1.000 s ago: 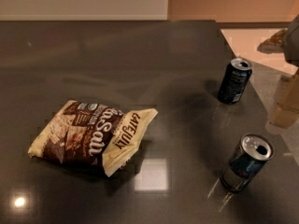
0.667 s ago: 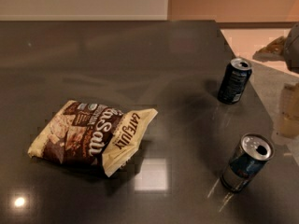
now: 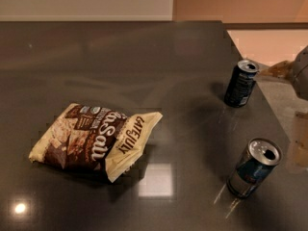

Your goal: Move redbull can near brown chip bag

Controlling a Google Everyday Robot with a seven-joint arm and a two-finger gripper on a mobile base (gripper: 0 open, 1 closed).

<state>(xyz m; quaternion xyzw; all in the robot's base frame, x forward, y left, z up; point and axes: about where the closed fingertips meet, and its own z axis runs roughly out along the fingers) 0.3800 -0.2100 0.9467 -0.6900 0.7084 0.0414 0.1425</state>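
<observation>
The redbull can (image 3: 253,168) stands upright at the front right of the dark table (image 3: 144,57), with a shiny silver top and a silver lower band. The brown chip bag (image 3: 94,137) lies flat at the left centre, well apart from the can. My gripper (image 3: 300,138) is at the right edge of the view, beyond the table's side, to the right of the redbull can and not touching it. Only two blurred fingers of it show, one pale and one orange-brown, with a grey arm part (image 3: 302,72) above it.
A darker navy-blue can (image 3: 240,83) stands upright near the table's right edge, behind the redbull can. The table's right edge runs diagonally close to both cans. Bright light reflections lie on the tabletop in front of the bag.
The pale gripper part at the right has moved down and further right, mostly out of the frame. The cans and the bag have not moved.
</observation>
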